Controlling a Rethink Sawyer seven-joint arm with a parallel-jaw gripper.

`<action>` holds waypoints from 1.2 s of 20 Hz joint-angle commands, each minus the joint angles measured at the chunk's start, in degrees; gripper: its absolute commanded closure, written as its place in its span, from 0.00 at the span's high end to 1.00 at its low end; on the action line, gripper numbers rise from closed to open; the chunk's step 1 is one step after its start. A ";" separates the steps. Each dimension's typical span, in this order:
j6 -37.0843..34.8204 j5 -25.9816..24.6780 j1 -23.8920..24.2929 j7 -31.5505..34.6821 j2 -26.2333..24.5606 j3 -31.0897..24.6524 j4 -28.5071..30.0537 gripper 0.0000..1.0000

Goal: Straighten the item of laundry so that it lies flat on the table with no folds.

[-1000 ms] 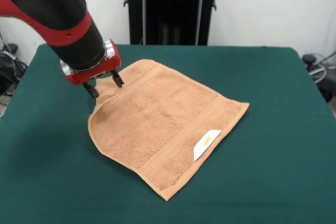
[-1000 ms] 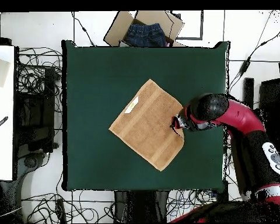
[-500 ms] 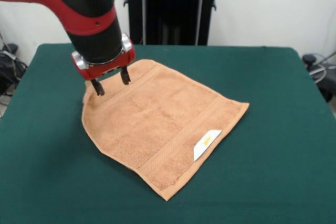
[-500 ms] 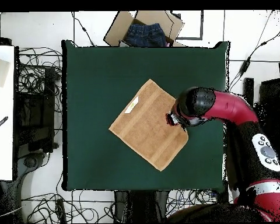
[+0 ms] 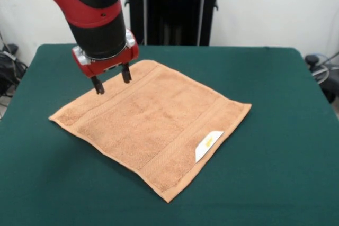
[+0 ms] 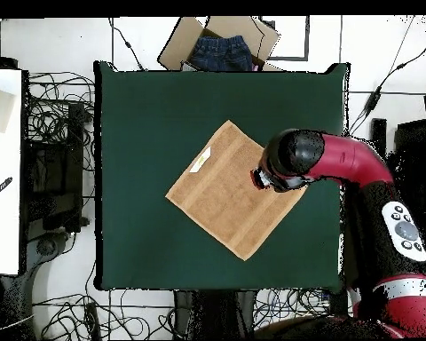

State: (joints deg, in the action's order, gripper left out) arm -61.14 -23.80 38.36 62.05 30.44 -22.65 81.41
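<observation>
Lying flat and unfolded on table (image 5: 296,130): towel (image 5: 153,130), label (image 5: 208,145) at 4 o'clock. Hovering at its 11 o'clock edge: gripper (image 5: 112,80), fingers released, grasping nothing.

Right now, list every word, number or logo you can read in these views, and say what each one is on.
None can be read.
Towel, white label: a small yellowish mark, too small to read.
Arm, overhead view: round marks on a light patch, too small to read.
Table, gripper: no text visible.
</observation>
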 commanded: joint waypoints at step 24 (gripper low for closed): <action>13.77 5.34 -3.24 13.44 14.87 4.51 21.02 1.00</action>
State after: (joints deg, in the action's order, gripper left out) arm -52.22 -21.41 35.87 62.05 43.77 -20.51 94.76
